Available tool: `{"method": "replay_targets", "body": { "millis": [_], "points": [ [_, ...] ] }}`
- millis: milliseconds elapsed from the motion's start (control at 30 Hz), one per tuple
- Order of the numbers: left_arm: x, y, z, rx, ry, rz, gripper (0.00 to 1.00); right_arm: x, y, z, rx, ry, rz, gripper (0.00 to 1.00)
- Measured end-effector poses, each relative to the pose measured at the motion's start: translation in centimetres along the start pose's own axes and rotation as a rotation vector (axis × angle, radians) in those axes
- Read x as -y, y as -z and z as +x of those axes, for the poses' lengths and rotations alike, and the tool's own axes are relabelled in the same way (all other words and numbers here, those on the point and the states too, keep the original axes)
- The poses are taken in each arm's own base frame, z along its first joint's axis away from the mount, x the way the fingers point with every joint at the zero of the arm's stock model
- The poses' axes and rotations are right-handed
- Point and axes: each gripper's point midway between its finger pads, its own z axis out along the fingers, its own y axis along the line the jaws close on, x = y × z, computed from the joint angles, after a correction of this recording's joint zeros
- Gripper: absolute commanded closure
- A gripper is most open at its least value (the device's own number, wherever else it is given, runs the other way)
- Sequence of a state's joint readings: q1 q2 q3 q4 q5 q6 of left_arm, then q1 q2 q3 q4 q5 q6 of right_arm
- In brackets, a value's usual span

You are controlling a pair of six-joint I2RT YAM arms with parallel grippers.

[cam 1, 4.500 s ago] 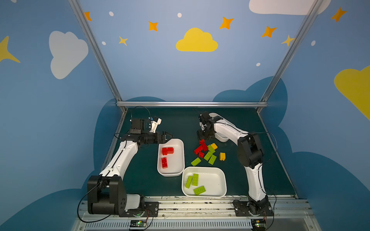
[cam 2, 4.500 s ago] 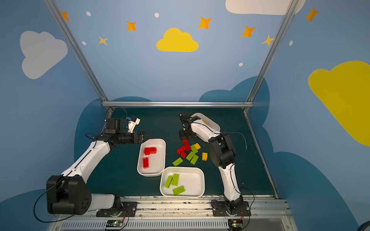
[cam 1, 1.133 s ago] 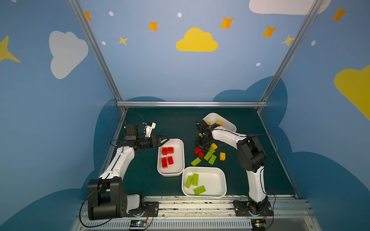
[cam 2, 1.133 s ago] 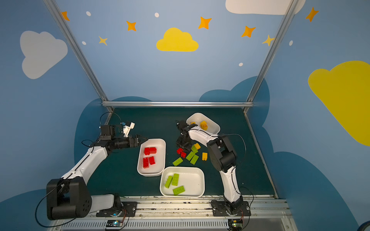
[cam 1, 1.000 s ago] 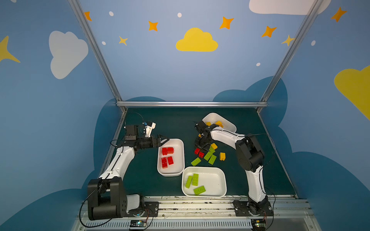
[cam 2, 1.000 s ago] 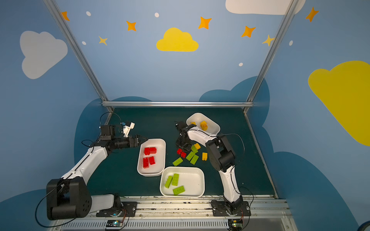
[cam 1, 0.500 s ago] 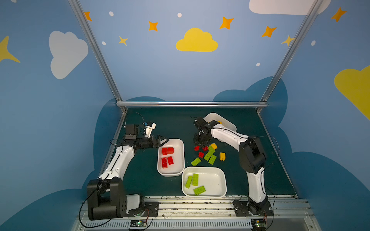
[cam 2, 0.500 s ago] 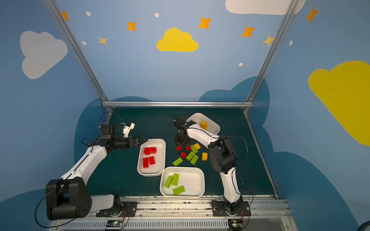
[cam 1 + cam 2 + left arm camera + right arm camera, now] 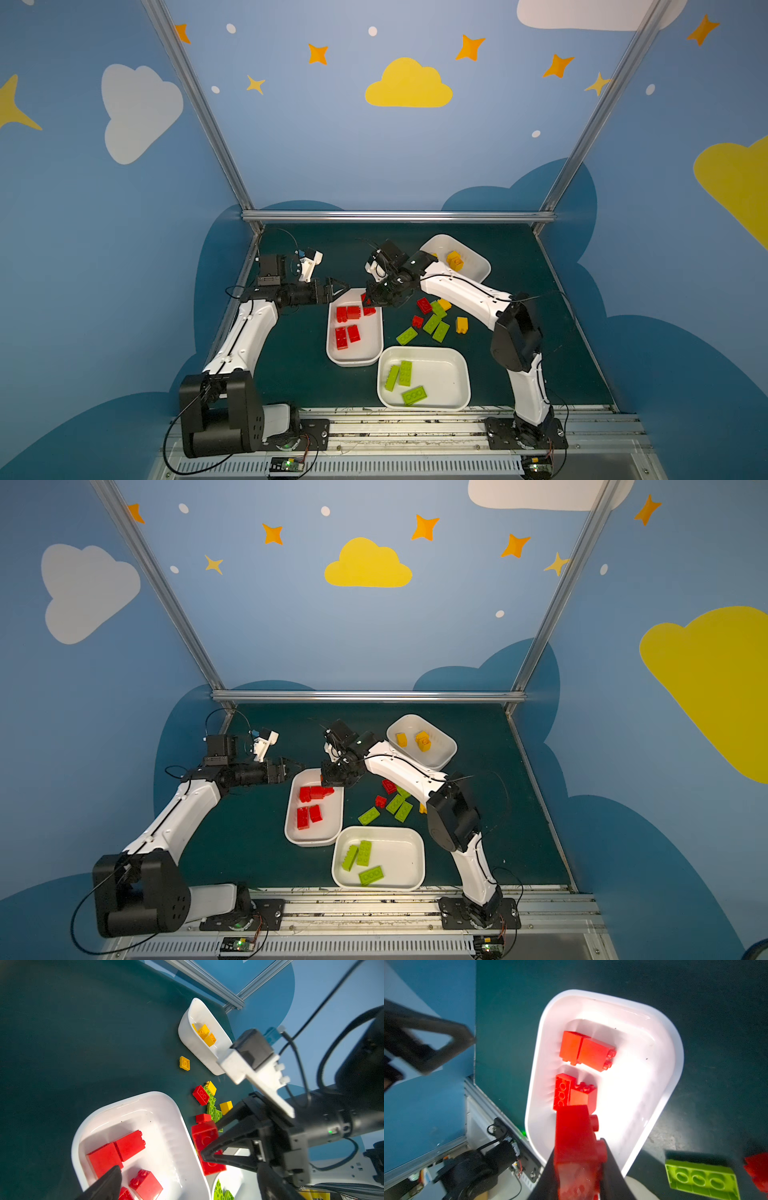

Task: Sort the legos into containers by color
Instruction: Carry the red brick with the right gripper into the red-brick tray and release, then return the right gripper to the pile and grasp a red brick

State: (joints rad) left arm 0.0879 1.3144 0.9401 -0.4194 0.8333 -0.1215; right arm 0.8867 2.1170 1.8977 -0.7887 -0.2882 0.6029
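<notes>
My right claw [image 9: 371,302] is clamped on a red brick [image 9: 576,1132], hanging over the far end of the tub of reds [image 9: 353,362] so it drops in with its own colour. Meanwhile my left claw [image 9: 340,286] sits wide open just beside that tub, out of the way. The unsorted bricks [image 9: 432,322] lie on the desk [image 9: 311,374] on the tub's other side.

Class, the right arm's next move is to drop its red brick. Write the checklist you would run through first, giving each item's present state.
1. Right gripper shut on the red brick: ok.
2. Brick inside the rim of the tub: cannot tell; it hangs close to the edge.
3. All bricks lying in that tub are red: ok.
4. Free floor left in the tub on that side: ok.
5. Left gripper open and apart from the brick: ok.
</notes>
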Motion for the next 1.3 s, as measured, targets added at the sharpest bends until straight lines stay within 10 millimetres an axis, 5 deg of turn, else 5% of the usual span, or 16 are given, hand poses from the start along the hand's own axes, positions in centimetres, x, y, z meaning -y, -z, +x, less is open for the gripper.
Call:
{"method": "replay_targets", "body": {
  "millis": [300, 633, 767, 900, 1033, 1167, 1300],
  "points": [
    [0.0, 0.0, 0.0, -0.001, 0.003, -0.003, 0.01, 2.8, -4.8, -1.7, -0.011, -0.059, 0.125, 0.81],
    [-0.1, 0.0, 0.0, 0.000, 0.006, -0.002, 0.01, 3.4, -5.6, -2.2, -0.023, -0.081, 0.170, 0.54],
    [0.0, 0.0, 0.0, 0.000, 0.009, 0.002, 0.01, 3.2, -5.3, -2.1, -0.028, -0.086, 0.153, 0.52],
    [0.1, 0.0, -0.1, 0.001, 0.014, 0.007, 0.01, 3.6, -2.6, -0.9, -0.027, -0.093, 0.134, 0.48],
    [0.1, -0.2, -0.2, 0.004, 0.023, 0.020, 0.01, 5.1, 3.0, -0.7, 0.030, -0.088, 0.132, 0.45],
    [0.0, -0.4, -0.2, -0.001, 0.039, 0.031, 0.01, 8.4, 7.7, -0.5, 0.097, -0.067, 0.180, 0.40],
    [0.1, -0.4, -0.2, -0.001, 0.041, 0.033, 0.01, 12.5, 8.4, 0.5, 0.073, -0.039, 0.266, 0.40]
  ]
}}
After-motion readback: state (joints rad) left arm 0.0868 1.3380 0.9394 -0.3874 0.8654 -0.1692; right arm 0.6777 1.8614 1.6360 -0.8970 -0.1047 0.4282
